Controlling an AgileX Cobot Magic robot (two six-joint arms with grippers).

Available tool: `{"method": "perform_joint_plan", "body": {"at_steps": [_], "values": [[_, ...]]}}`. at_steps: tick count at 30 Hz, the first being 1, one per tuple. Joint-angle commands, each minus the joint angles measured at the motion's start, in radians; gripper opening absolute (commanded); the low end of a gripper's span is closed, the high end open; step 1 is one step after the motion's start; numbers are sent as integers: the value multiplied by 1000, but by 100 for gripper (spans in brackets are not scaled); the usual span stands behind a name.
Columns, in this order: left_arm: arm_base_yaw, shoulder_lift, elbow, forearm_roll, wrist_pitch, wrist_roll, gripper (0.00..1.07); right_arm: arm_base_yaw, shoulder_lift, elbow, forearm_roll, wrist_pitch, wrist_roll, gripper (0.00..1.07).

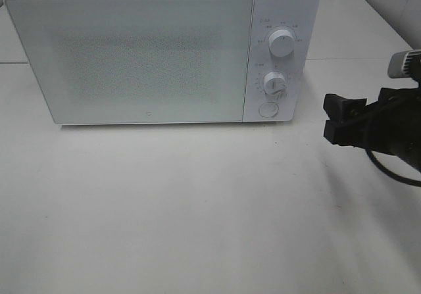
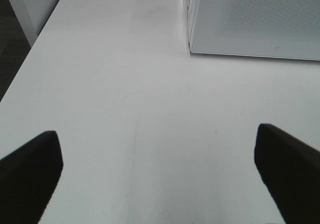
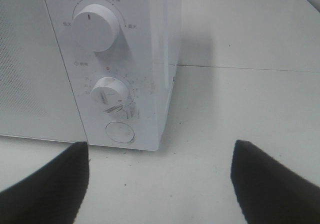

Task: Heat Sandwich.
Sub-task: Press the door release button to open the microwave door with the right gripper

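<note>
Sandwich shows in none of my views; I guess it sits behind the shut door of the white box-shaped microwave oven on the white desk. My right gripper, fingers apart, hangs near the small white timer knob. The left gripper is spread and empty. Next I'd close squarely on that knob and twist.

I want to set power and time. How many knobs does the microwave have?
2, both on the panel right of the door: the upper knob near its top, the lower knob under it, above a round button. None looks hidden.
</note>
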Motion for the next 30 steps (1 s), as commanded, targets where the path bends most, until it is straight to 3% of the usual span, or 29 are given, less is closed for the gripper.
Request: {"method": "perform_joint_plan", "body": {"at_steps": [1, 6, 13, 21, 30], "values": [[3, -7, 4, -7, -8, 0, 100, 72, 50, 2, 92, -71, -19, 76], [3, -7, 4, -7, -8, 0, 100, 195, 143, 0, 229, -151, -29, 76], [3, -7, 4, -7, -8, 0, 100, 289, 224, -10, 345, -180, -36, 76], [3, -7, 4, -7, -8, 0, 100, 355, 270, -66, 404, -173, -75, 76], [3, -7, 4, -7, -8, 0, 100, 365, 270, -79, 437, -171, -91, 75]]}}
